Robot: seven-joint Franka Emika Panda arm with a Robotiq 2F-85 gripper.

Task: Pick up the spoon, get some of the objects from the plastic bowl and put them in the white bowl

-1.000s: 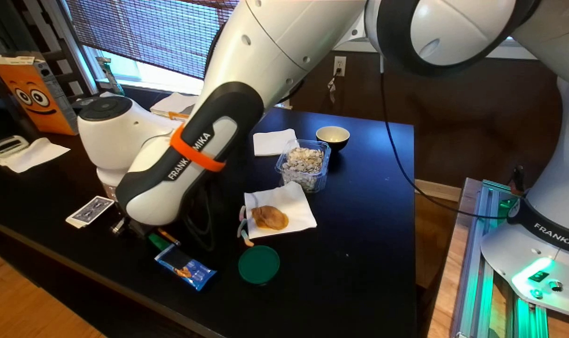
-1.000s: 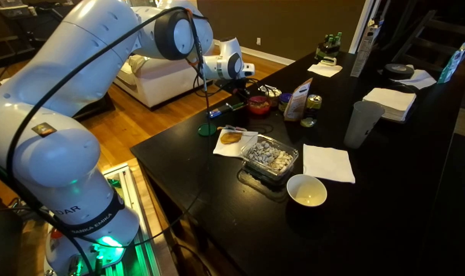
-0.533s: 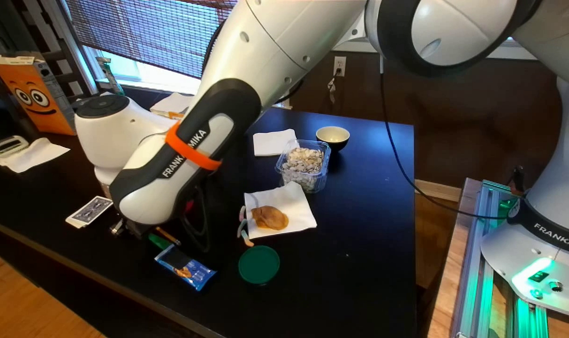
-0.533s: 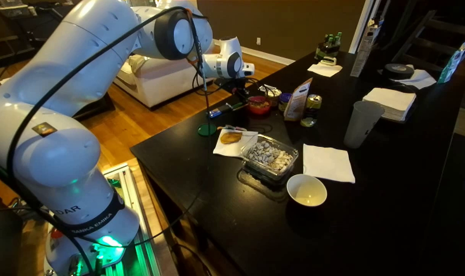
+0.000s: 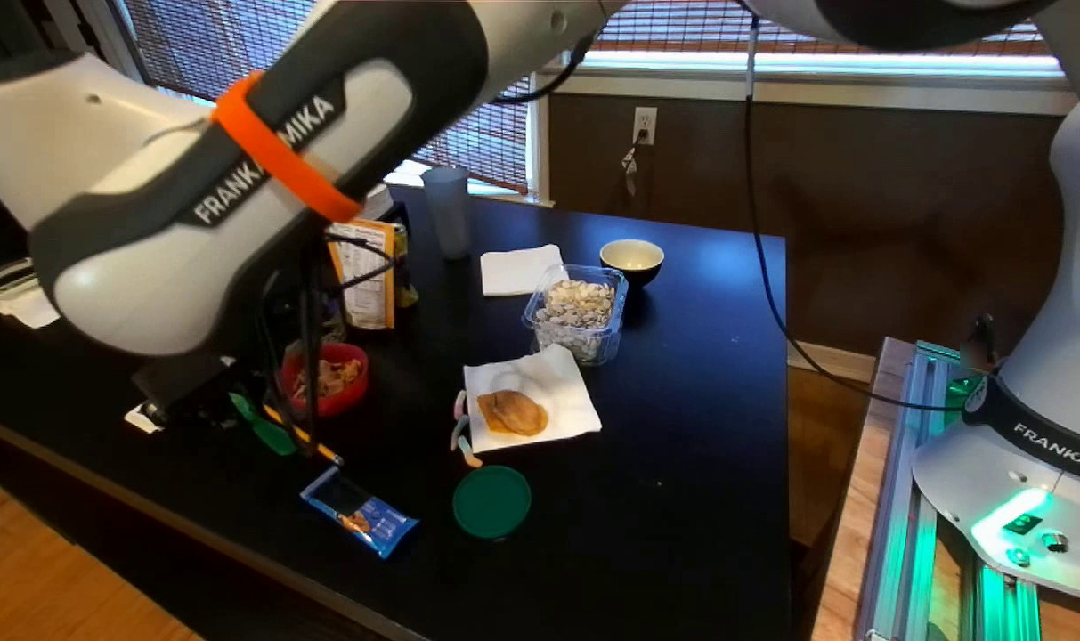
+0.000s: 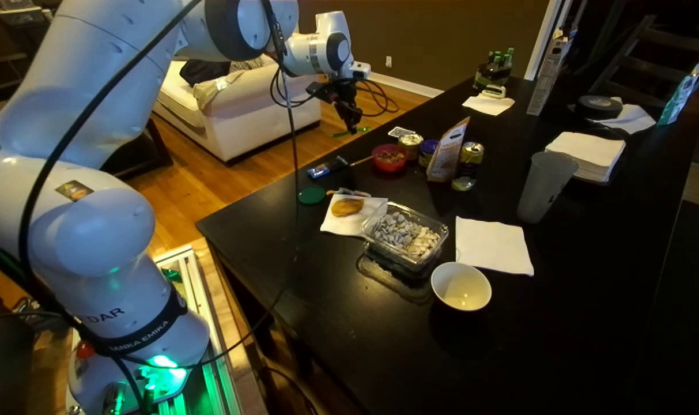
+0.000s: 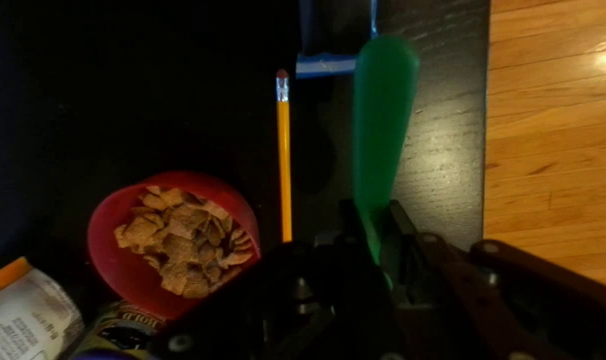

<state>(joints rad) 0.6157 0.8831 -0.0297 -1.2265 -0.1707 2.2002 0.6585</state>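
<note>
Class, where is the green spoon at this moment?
In the wrist view, the green spoon is right of centre, held between the fingers, with the pencil to its left and wooden floor farther right.

Arm section (image 5: 228,200): "FRANK", then an orange band (image 5: 286,165) over part of the lettering, then "MIKA", in an exterior view
Base collar (image 5: 1051,441): "FRANKA E" in an exterior view, cut off at the edge; on the collar (image 6: 144,336) in an exterior view, "ANKA EMIKA", its start unclear
Arm base (image 6: 118,300): "DAR" above the collar, anything before it unclear
Can (image 7: 125,325): word ending "OLD" in the wrist view, first letter uncertain
Pouch (image 7: 30,315): print too blurred to read
Tall box (image 6: 545,75): print too small to read
</note>
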